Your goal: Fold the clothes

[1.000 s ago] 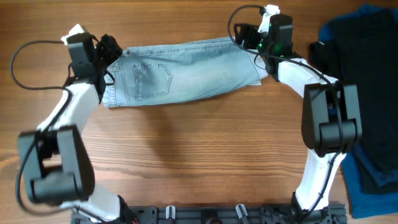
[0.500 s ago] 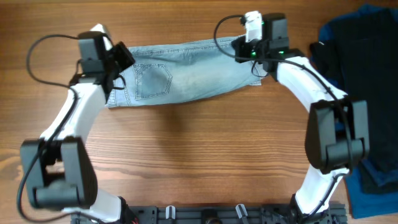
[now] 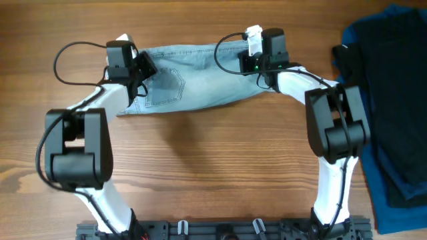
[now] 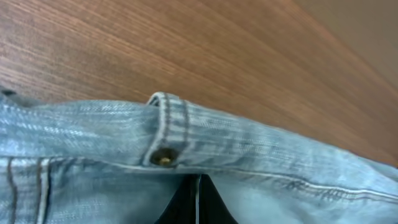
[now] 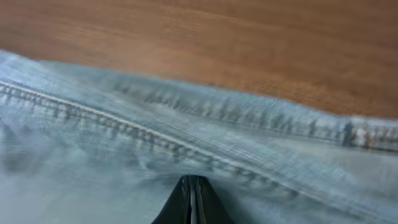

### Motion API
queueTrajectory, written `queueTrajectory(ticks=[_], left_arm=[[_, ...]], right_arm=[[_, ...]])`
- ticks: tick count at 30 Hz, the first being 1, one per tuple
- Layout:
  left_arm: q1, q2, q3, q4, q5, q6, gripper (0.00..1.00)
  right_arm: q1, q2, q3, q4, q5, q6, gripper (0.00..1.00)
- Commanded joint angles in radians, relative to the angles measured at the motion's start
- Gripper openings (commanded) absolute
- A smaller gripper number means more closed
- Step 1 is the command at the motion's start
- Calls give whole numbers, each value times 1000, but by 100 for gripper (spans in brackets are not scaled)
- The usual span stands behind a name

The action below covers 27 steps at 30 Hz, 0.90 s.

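Left gripper (image 4: 198, 190) and right gripper (image 5: 193, 188) closer together now, both closed and empty over denim shorts (image 3: 200, 80)

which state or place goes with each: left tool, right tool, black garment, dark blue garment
Things:
1 left tool
2 right tool
3 black garment
4 dark blue garment

States or places:
a lying on top of another garment, at the right side of the table
b shut and empty over the denim shorts at the waistband, by a belt loop
c underneath, sticking out at the pile's near edge
d shut and empty over the right part of the denim shorts

Pairs: 1-b; 2-d; 3-a; 4-c
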Motion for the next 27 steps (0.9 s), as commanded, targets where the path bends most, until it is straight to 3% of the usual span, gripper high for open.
queueTrajectory(ticks=[1,10,15,20,27], left_arm=[[1,77,3,83,-81,16,5],[1,92,4,186,-126,42,4],[1,8,4,183,-127,95,4],[1,-143,5,93,-127,95,6],[1,-254,4,-214,-129,95,8]], right_arm=[[-2,74,7,114,109,-13,4],[-2,142,8,380,237,-13,4],[-2,112,8,404,238,-9,4],[-2,-40,7,251,232,68,4],[-1,-299,7,-243,138,87,4]])
